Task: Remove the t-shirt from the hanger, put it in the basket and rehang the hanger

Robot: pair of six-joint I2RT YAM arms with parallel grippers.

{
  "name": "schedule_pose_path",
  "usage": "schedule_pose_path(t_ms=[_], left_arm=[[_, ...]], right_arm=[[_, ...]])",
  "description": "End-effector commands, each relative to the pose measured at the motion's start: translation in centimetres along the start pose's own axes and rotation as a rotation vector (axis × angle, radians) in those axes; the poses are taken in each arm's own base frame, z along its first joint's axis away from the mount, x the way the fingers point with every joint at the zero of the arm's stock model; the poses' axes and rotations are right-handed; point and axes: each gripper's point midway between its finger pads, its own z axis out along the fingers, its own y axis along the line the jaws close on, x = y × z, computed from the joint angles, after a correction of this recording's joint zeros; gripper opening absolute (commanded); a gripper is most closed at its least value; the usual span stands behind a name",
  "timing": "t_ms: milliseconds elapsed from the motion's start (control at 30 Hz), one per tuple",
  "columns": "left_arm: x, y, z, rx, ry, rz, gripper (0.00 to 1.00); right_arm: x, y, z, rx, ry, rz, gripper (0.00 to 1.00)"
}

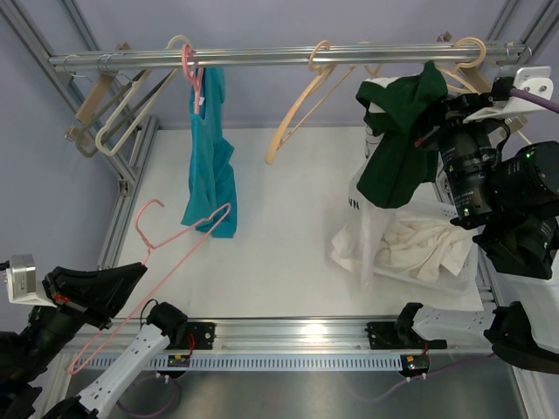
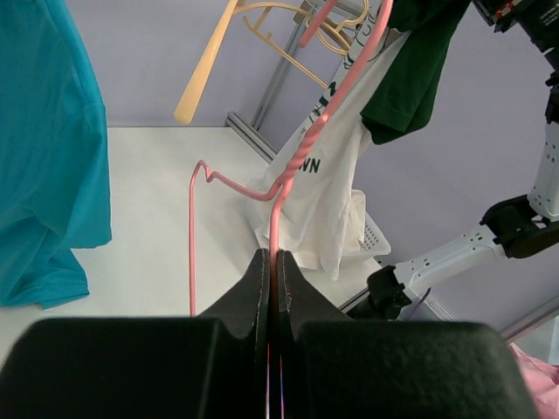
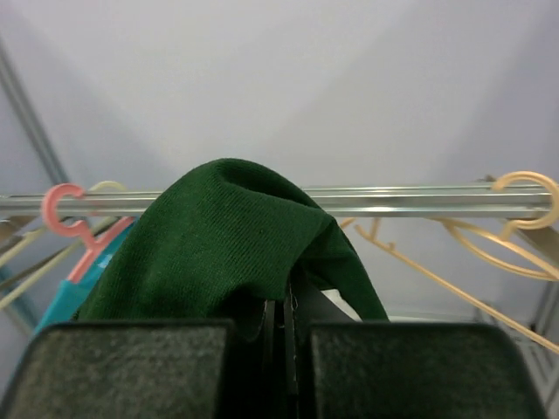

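A bare pink hanger [image 1: 175, 244] [image 2: 288, 175] is tilted over the table's near left, its hook pointing away from me. My left gripper [image 1: 140, 271] [image 2: 274, 257] is shut on its wire near the hook. The dark green t-shirt [image 1: 397, 140] [image 3: 218, 244] hangs free of that hanger at the right, just below the rail. My right gripper [image 1: 434, 133] [image 3: 284, 305] is shut on a bunched fold at the shirt's top. The rest of the shirt droops over the white laundry below.
The metal rail [image 1: 279, 58] runs across the back. A teal t-shirt [image 1: 210, 166] hangs from it on another pink hanger [image 1: 189, 65]. Empty beige hangers [image 1: 306, 96] and white ones [image 1: 122, 113] hang there too. A white basket [image 1: 463, 281] with white clothes [image 1: 410, 240] stands at the right.
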Motion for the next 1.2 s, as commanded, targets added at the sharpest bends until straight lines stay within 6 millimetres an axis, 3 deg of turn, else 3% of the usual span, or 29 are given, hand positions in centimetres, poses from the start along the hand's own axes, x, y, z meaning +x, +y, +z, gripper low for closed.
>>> schedule_pose_path(t_ms=[0,67,200,300,367,500,600,733,800,967,1033,1133,1167], left_arm=[[-1.2,-1.0,1.6,0.049,-0.021,0.025,0.00],[-1.1,-1.0,2.0,0.054,-0.014,0.023,0.00],[-0.8,-0.9,2.4,0.055,-0.004,0.021,0.00],[-0.8,-0.8,2.6,0.047,-0.001,0.025,0.00],[-0.9,-0.6,2.7,0.040,-0.005,0.028,0.00],[-0.9,-0.5,2.8,0.035,-0.004,0.031,0.00],[-0.9,-0.5,2.9,0.037,-0.008,0.031,0.00],[-0.9,-0.2,2.9,0.024,-0.017,0.036,0.00],[-0.8,-0.2,2.9,0.023,-0.012,0.037,0.00],[-0.5,0.2,3.7,0.014,0.002,0.040,0.00],[-0.6,0.1,3.8,0.020,-0.003,0.041,0.00],[-0.4,0.2,4.0,0.023,0.000,0.037,0.00],[-0.4,0.1,4.0,0.025,-0.001,0.037,0.00]], right_arm=[[0.1,-3.3,0.4,0.121,-0.005,-0.095,0.00],[1.0,-4.2,0.8,0.150,0.012,-0.130,0.00],[1.8,-7.8,2.3,0.264,0.024,-0.189,0.00],[2.0,-8.5,2.7,0.275,0.027,-0.197,0.00],[1.3,-9.2,2.8,0.304,0.009,-0.207,0.00],[-2.1,-9.9,2.5,0.331,-0.046,-0.218,0.00],[-2.4,-9.8,2.4,0.327,-0.048,-0.222,0.00],[-1.0,-10.3,2.7,0.349,-0.020,-0.251,0.00],[-1.9,-11.8,2.2,0.418,-0.043,-0.277,0.00],[-5.4,-12.0,1.3,0.417,-0.099,-0.283,0.00],[-5.7,-11.8,1.3,0.406,-0.104,-0.274,0.00],[-4.0,-11.9,1.6,0.410,-0.069,-0.275,0.00],[-1.4,-11.9,2.5,0.407,-0.020,-0.279,0.00]])
